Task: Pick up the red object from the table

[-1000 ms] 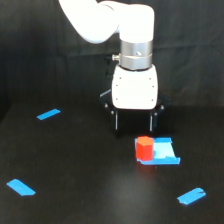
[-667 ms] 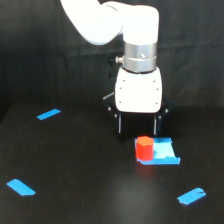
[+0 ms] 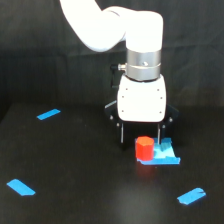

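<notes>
Black table (image 3: pixel 75 200) hosts upright arm, pincer (image 3: pixel 141 136) seemingly spread behind red object (image 3: pixel 145 148).

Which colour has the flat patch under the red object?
Bright blue. The patch lies under the red object, clearest in the exterior view.

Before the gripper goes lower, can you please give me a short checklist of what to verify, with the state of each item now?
1. Jaws spread apart: ok, gripper is open.
2. Red block upright on the table: ok.
3. Block sits between the fingers: cannot tell; one view, no depth.
4. Fingertips clear of the block: ok, no contact visible.
5. Blue square patch touches the block: not ok, a finger may catch its edge.
6. Other blue tape strips far from the block: ok.
</notes>
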### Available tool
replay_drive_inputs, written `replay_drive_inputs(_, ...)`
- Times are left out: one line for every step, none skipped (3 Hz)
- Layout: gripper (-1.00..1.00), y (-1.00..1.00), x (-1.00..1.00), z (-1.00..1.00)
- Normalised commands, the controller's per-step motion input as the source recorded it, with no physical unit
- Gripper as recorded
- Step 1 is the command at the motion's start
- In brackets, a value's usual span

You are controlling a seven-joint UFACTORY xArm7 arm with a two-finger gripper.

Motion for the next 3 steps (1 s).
replay_drive_inputs(-0.71,-0.33,-0.04,-0.25)
replay_drive_inputs(-0.96,0.02,-0.11,-0.16)
replay_drive_inputs(-1.00,-0.04,-0.02,-0.20)
